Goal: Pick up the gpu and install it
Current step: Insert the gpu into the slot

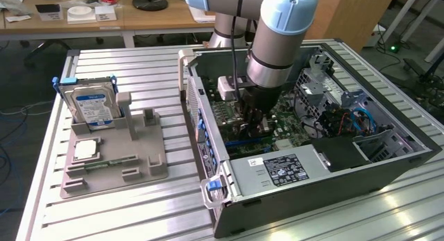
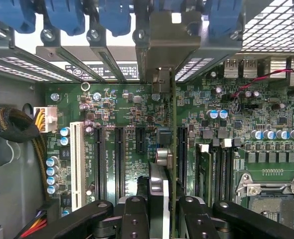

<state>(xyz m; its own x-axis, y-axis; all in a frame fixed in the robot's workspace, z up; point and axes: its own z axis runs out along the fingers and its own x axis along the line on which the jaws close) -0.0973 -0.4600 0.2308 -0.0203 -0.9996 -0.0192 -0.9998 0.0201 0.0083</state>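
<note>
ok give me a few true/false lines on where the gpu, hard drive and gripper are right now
1. The gripper is inside the open computer case. True.
2. The gpu lies on the grey holder tray. False: it stands on edge over the motherboard, held in the gripper.
3. The hard drive stands upright in the tray. True.
4. The gpu's metal bracket points toward the case's rear slot openings. True.
5. The gripper is shut on the hard drive. False: it is shut on the gpu.
</note>
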